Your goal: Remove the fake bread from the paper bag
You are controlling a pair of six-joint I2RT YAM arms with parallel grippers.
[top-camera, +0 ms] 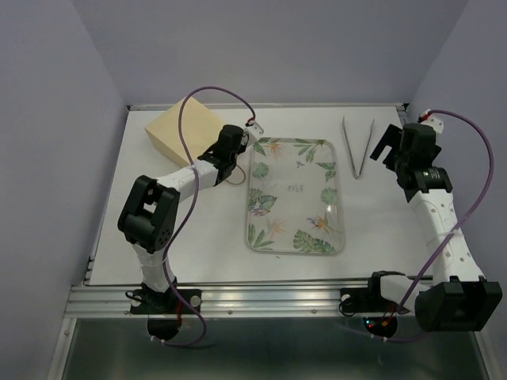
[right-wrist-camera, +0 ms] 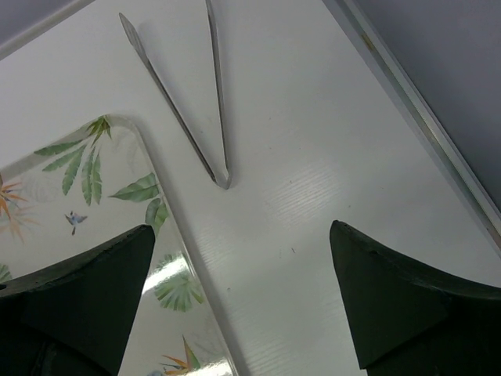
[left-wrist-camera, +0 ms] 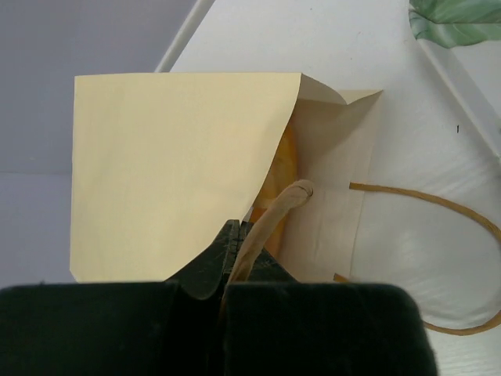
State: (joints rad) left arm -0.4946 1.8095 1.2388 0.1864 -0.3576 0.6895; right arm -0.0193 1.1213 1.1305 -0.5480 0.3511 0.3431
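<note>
Just beyond our left fingers (left-wrist-camera: 205,270), clenched on a handle (left-wrist-camera: 275,210) of the paper bag (left-wrist-camera: 172,172), the fake bread (left-wrist-camera: 284,163) shows inside; our right fingers (right-wrist-camera: 86,290) gape, well apart.

1. Left arm (top-camera: 146,214): left of tray (top-camera: 342,198), folded sharp at elbow, forearm slanting toward tray's far-left corner.
2. Left gripper (top-camera: 228,150): just off tray's left rim near that corner. In the wrist view, jaws pinched tight on loop handle (left-wrist-camera: 270,215) of paper bag (left-wrist-camera: 172,172).
3. Right arm (top-camera: 444,229): right of tray, running up from base at near table edge, sharply bent at elbow.
4. Right gripper (top-camera: 396,146): right of tray's far-right corner, apart from rim, angled down at table. Fingers (right-wrist-camera: 94,290) spread wide, gripping nothing.
</note>
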